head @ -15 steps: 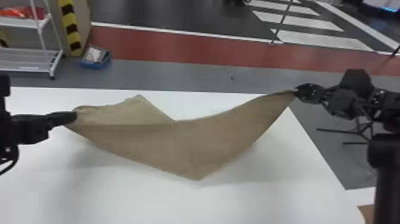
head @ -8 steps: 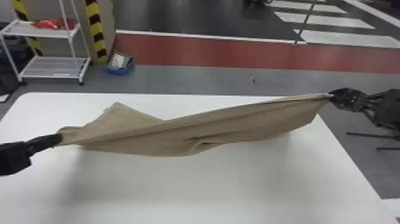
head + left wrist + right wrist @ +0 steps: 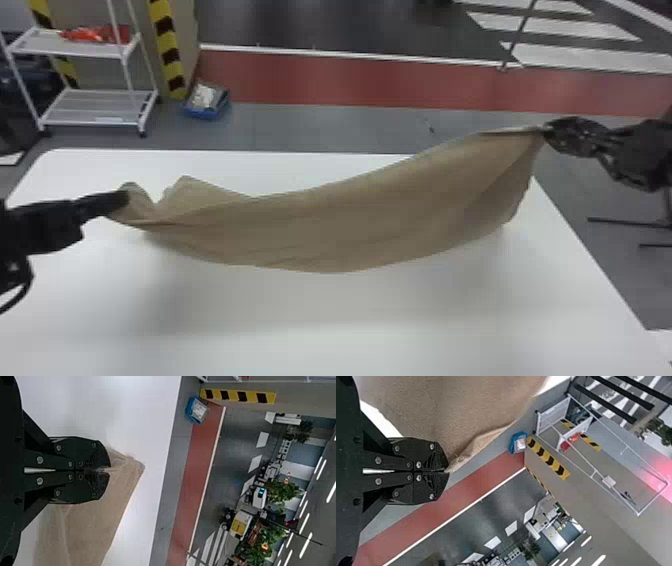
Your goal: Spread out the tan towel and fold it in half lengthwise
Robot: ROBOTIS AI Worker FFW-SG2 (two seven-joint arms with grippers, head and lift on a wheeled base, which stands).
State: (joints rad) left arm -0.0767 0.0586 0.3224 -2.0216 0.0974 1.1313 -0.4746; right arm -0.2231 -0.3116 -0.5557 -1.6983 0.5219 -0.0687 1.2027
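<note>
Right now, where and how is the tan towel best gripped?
Probably at both ends of its long upper edge, left pincer from the left, right pincer from the right: the tan towel, pinched there now, sags between those ends.

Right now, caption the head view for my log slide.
Two grippers, left and right, hold the tan towel stretched between them over the white table.

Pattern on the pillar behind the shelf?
Diagonal yellow and black stripes; clearest in the head view.
</note>
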